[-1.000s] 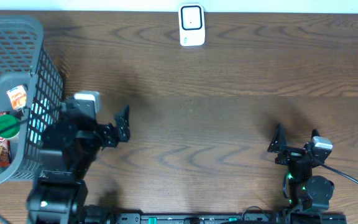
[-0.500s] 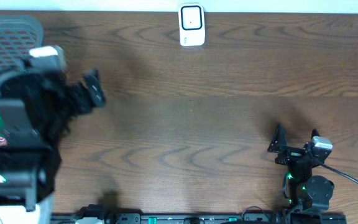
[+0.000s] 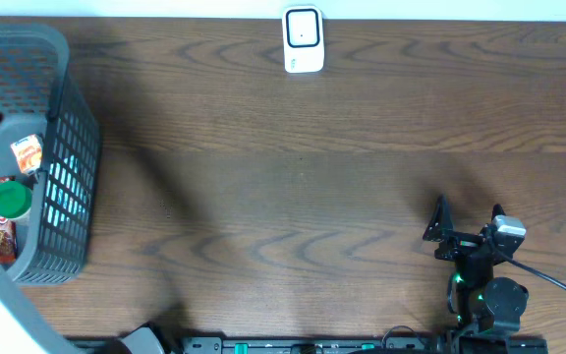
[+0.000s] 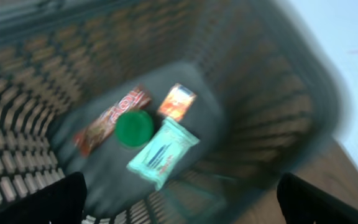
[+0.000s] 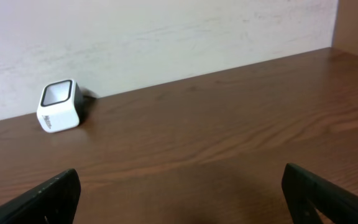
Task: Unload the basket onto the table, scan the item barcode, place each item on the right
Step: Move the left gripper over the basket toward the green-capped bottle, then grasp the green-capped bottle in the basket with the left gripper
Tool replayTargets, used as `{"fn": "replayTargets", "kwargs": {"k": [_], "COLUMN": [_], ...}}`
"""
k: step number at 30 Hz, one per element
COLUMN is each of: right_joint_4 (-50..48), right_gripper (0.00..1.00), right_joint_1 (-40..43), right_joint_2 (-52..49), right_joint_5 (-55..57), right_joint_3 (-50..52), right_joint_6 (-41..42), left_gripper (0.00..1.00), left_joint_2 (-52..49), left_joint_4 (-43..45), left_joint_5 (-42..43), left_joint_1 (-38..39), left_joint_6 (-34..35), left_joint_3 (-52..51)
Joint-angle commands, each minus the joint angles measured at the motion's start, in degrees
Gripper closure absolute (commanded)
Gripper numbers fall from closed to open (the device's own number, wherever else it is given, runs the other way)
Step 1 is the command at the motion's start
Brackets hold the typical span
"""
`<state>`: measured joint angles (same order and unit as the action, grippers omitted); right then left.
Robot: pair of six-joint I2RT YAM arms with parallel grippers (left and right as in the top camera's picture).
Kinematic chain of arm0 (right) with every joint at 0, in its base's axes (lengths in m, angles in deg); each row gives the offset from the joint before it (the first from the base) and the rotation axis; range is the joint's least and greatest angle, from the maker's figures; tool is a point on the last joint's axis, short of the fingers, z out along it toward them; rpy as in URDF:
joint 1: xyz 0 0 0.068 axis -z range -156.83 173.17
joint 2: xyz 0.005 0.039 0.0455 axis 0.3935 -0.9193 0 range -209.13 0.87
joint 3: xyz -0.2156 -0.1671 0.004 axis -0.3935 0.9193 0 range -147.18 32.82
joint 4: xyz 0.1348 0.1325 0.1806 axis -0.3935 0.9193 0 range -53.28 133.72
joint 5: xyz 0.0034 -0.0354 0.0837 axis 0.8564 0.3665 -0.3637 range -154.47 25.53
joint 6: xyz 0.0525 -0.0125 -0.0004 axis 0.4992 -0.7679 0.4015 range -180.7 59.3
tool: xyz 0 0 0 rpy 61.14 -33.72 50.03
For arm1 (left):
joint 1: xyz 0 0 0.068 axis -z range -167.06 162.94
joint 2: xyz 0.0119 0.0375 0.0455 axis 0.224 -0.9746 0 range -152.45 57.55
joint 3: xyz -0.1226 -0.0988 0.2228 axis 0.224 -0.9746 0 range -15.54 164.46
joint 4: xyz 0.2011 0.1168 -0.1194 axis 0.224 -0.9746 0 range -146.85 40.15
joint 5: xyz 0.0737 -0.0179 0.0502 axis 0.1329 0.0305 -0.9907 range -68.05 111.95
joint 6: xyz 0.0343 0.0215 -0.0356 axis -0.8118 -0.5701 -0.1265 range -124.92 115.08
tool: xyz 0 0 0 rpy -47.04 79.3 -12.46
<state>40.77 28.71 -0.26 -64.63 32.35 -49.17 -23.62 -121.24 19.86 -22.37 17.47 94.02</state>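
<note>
Spreading under everything, the desk [image 3: 293, 197] carries a grey mesh basket [image 3: 67, 167] at its left end. The left claw [image 4: 180, 205] hangs above that basket, looking down into it. Its jaws stand wide apart and hold nothing, and its fingers [image 4: 36, 202] frame the bottom corners of the wrist view.

The step in hand looks like the reach for an item, with nothing picked yet. The next move calls for choosing one item, dropping straight down past the rim, and closing on it without catching the mesh or a neighbour. The item would then need carrying to the scanner [image 3: 303, 41], barcode turned to its window.

The left arm reaches past the desk's left edge, so little of it shows from overhead, and its wrist view is blurred. The right arm sits folded at the near right. The right claw [image 3: 436, 224] is released and empty, low over bare wood. The scanner stands well ahead of it and to its left, by the far wall.

Below the left claw, on the basket floor, lie four items:
- a teal pack [image 4: 163, 152]
- a red bar [image 4: 107, 121]
- a green lid [image 4: 133, 128] touching the bar and just beside the pack
- an orange packet [image 4: 177, 101] just beyond the lid

I cannot tell which of them shows a barcode.
</note>
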Motion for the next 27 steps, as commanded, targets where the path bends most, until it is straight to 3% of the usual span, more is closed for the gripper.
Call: {"fn": "replayTargets", "kwargs": {"k": [1,13,27], "right_joint_4": [0.2,0.2,0.2], "right_gripper": [0.01,0.01,0.01], "right_joint_1": [-0.4,-0.4,-0.4], "right_joint_2": [0.0,0.0,0.0], "right_joint_5": [0.7,0.7,0.7], "right_joint_3": [0.2,0.2,0.2], "right_joint_6": [0.4,0.4,0.4], "left_gripper": [0.02,0.02,0.02], "left_joint_2": [-5.9,-20.9,-30.2], "left_joint_4": [-2.5,-5.7,-3.4], "left_joint_5": [-0.5,-0.6,-5.3], "left_joint_1": [-3.6,-4.7,-5.5], "left_joint_6": [6.7,7.1,9.0], "left_joint_3": [0.0,-0.2,-3.1]}}
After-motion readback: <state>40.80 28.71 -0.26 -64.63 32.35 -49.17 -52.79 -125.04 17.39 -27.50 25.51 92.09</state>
